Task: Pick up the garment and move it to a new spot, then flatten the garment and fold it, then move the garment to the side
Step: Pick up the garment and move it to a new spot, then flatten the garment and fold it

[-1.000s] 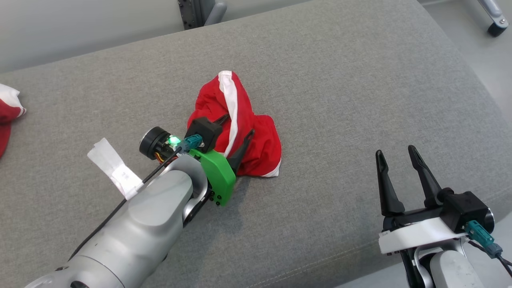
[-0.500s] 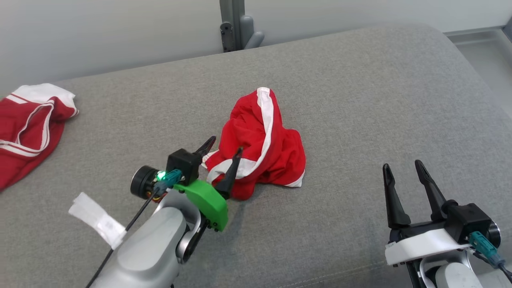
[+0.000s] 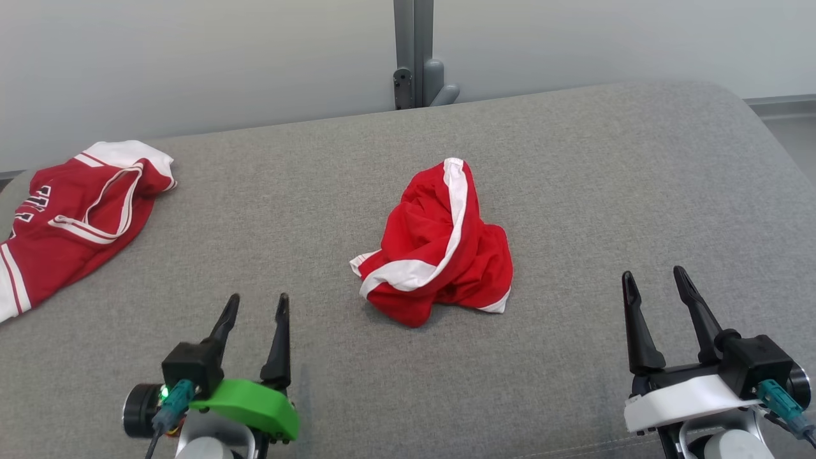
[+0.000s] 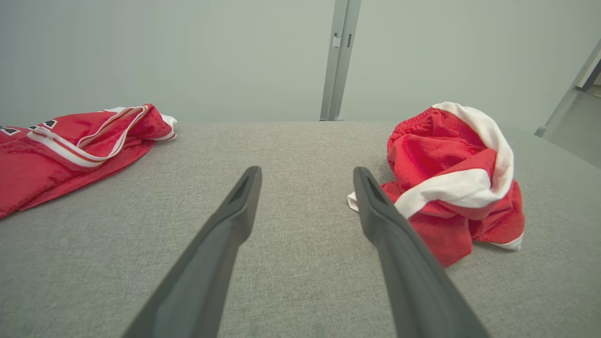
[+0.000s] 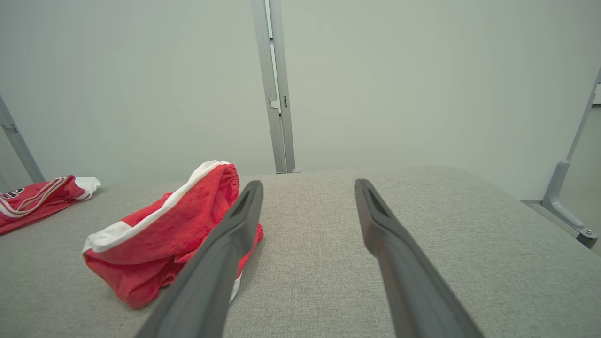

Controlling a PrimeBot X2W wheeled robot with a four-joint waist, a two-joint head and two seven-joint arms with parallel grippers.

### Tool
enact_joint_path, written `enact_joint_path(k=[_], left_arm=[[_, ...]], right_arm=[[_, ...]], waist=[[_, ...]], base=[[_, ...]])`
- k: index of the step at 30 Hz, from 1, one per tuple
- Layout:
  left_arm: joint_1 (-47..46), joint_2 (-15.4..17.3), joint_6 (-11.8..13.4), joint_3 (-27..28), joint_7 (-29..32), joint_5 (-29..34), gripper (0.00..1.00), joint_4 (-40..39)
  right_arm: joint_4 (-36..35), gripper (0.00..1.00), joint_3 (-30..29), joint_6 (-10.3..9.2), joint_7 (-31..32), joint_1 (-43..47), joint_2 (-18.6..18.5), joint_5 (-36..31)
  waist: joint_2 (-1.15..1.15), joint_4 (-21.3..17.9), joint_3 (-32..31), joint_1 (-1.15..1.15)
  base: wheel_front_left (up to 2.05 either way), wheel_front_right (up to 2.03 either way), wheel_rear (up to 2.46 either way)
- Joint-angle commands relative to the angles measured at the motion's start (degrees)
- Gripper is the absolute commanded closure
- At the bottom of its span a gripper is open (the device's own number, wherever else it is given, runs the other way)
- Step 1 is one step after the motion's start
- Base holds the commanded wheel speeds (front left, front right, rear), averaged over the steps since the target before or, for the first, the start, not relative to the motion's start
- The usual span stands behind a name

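garment [image 3: 440, 245]: crumpled red-and-white heap, centre of frame on grey cushion [image 3: 574, 191] | left gripper [image 3: 258, 298]: lower left, fingers spread, holding nothing, apart from the heap | right gripper [image 3: 653, 273]: lower right, fingers spread, empty | red jersey [image 3: 70, 217]: left edge

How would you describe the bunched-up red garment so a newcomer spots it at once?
Start with the wide grey cushion under the pale wall. Near its middle sits the red garment. Unlike the red jersey spread flat at the left edge with lettering, it is heaped into a peaked lump crossed by one broad white band.
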Motion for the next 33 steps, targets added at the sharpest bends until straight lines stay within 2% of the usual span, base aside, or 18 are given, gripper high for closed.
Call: enact_joint_path(k=[1,10,15,24,33], left_arm=[[2.13,-0.05,0.2,1.66,-0.01,1.27,0.0,-0.93],[10.58,-3.48,-1.07,10.99,-0.02,7.41,0.0,-5.47],[13.45,-5.37,-2.86,15.31,-0.02,9.85,0.0,-7.01],[14.11,-7.76,-6.03,18.72,-0.02,12.98,0.0,-5.91],[13.33,-8.99,-8.06,20.84,-0.02,14.59,0.0,-4.47]], right_arm=[[-0.18,0.0,-0.19,-0.03,-0.22,0.84,-0.15,-0.32],[-0.33,0.0,-0.58,-0.04,-0.22,2.68,-0.15,0.25],[-0.41,0.0,-0.16,-0.04,-0.22,2.84,-0.16,0.67],[-0.34,0.0,0.11,-0.04,-0.22,2.44,-0.15,0.92],[-0.18,0.0,0.04,-0.03,-0.22,2.15,-0.15,0.79]], waist=[[0.58,0.32,-0.34,0.0],[0.58,1.32,-0.76,0.0],[0.58,0.93,-0.66,0.0],[0.58,0.78,-0.48,0.0],[0.58,0.77,-0.1,0.0]], base=[[0.0,0.0,0.0],[0.0,0.0,0.0],[0.0,0.0,0.0],[0.0,0.0,0.0],[0.0,0.0,0.0]])
